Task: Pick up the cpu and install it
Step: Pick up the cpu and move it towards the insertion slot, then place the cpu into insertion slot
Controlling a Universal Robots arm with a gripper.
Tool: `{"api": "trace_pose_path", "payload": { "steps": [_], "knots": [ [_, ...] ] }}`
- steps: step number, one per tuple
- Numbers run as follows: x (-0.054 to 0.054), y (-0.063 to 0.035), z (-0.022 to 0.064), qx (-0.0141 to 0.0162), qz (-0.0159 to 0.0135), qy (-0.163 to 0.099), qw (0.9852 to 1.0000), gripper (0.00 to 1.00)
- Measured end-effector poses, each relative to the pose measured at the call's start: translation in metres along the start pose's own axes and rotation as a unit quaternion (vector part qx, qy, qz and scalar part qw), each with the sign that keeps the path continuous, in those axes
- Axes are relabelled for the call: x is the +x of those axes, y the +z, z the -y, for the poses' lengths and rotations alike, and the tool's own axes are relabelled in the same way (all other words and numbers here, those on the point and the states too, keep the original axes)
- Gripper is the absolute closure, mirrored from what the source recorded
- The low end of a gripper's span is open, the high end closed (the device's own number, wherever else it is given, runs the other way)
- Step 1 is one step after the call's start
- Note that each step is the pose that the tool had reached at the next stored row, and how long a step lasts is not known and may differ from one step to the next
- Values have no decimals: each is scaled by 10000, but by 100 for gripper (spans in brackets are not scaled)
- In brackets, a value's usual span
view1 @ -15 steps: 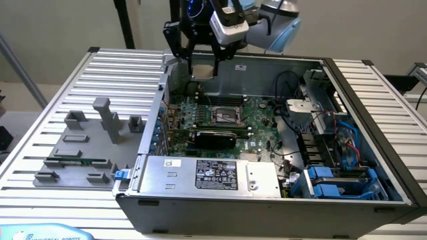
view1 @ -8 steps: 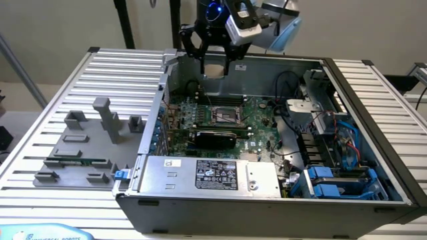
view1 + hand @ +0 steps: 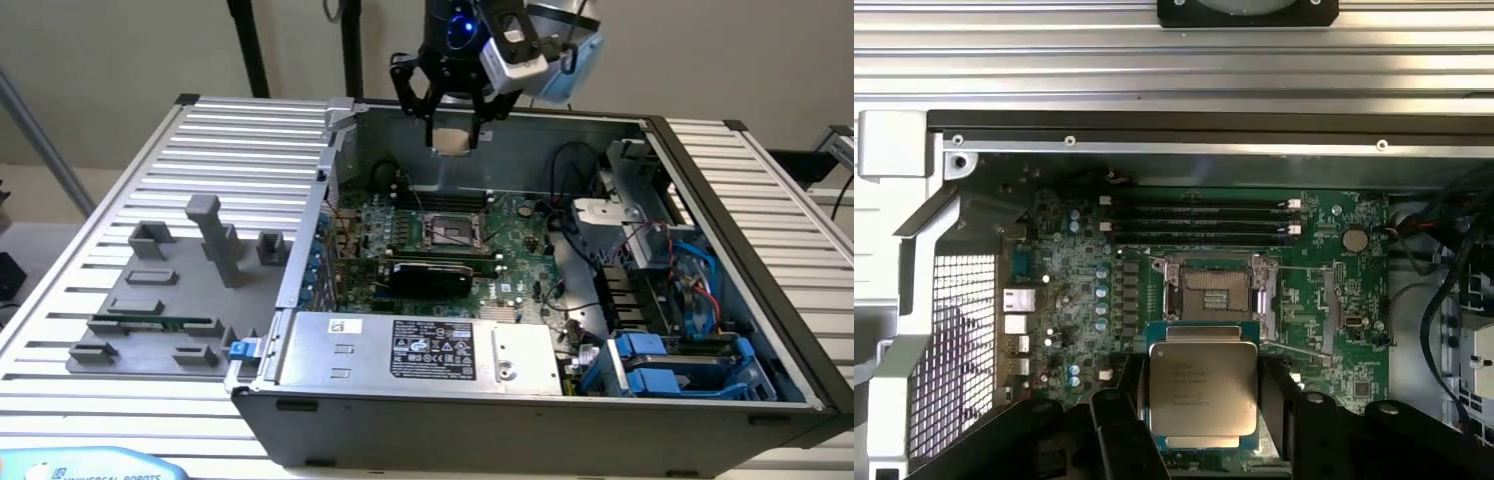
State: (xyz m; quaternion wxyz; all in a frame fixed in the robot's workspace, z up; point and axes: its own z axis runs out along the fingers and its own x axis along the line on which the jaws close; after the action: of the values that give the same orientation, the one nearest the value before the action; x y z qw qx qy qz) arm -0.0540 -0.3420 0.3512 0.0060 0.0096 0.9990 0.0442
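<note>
Nearest to us is the gripper [image 3: 454, 118]. Its dark fingers [image 3: 1116, 420] are spread wide and clamped on two opposite edges of the cpu [image 3: 1202, 390], which it holds flat with the silvery top facing up. The pick-up is done, and we judge the work to be in the carry-and-align step, with the install not yet made.

The socket [image 3: 1212, 295] is our landmark. The cpu hangs in the air well above it and touches nothing on the green board [image 3: 1064, 290]. We cannot tell whether it sits squarely over the socket or a little to one side. The socket's metal frame looks open, with the contact field bare.

In our judgement, seating the chip calls for centring it over the socket, matching its edges and corner to the frame, and a level, gentle descent, since a tilt could harm the contacts.

Just beyond the socket lie the memory slots [image 3: 1199, 215], then the case [image 3: 1184, 140] wall. Far from the socket, outside the case on the exterior view's left, the grey tray [image 3: 160, 320] rests on the tabletop [image 3: 80, 260].
</note>
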Motion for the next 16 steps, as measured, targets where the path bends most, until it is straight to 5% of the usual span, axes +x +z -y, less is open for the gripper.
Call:
{"api": "trace_pose_path", "payload": {
  "steps": [7, 16],
  "knots": [
    [-168, 138, -91, 20, 1, -1, 10000, 45],
    [-184, 179, -92, 32, -1, -1, 10000, 45]
  ]
}}
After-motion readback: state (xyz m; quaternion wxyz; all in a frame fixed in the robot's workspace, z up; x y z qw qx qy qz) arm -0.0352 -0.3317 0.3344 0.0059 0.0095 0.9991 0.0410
